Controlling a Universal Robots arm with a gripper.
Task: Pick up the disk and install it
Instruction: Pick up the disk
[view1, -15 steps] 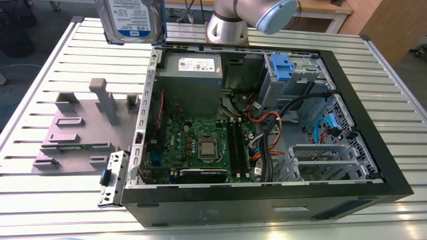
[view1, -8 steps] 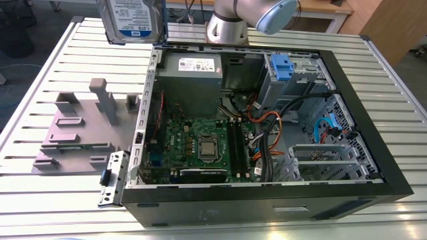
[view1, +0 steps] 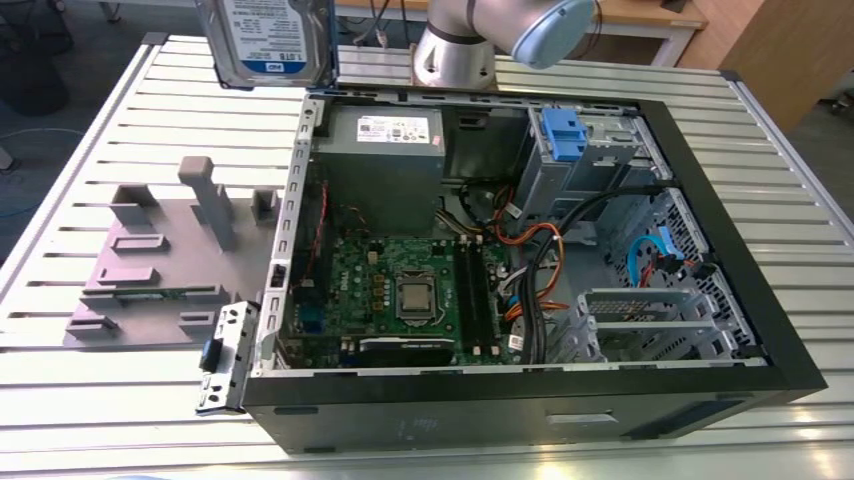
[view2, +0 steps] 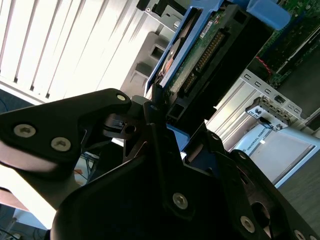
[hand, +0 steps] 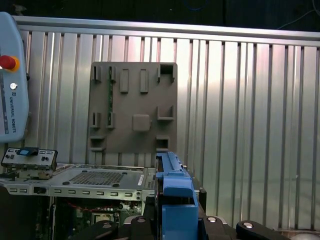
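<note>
Up near the exterior view's top left, the disk (view1: 267, 40) hung upright above the table, a silver drive with a white-and-blue label and a bright blue frame along its edges. Below it lay the ribbed metal table (view1: 80, 150), bearing a grey slotted fixture plate (view1: 160, 260) and, further right, the open computer case (view1: 534, 250), with wooden furniture (view1: 787, 60) beyond. The black gripper (view2: 167, 112) was clamped narrowly on the disk's end in the second wrist view, pressed against the blue frame
</note>
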